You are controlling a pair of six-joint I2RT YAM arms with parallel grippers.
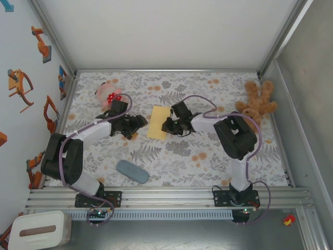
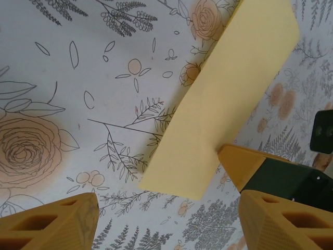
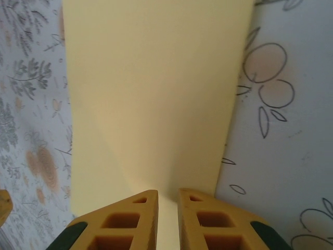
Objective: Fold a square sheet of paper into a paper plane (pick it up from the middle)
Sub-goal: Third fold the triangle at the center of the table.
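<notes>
Near the middle of the surface [image 1: 208, 161], slightly toward the far edge, is the square sheet of paper [image 1: 158, 123] (shows as a plain yellow oblong, longer than wide). Right tool [image 3: 167, 208] is almost pressed together, pinching the paper's edge between its orange fingers [image 3: 130, 221]. Left tool [image 2: 166, 224] is spread wide, just beside the paper's left edge and apart from it, with floral cloth under it. Brown teddy bear [image 1: 257, 103] sits at the far right corner, pink toy [image 1: 106, 94] near the far left corner, grey-blue pad [image 1: 132, 171] close to the near edge, left of centre.
</notes>
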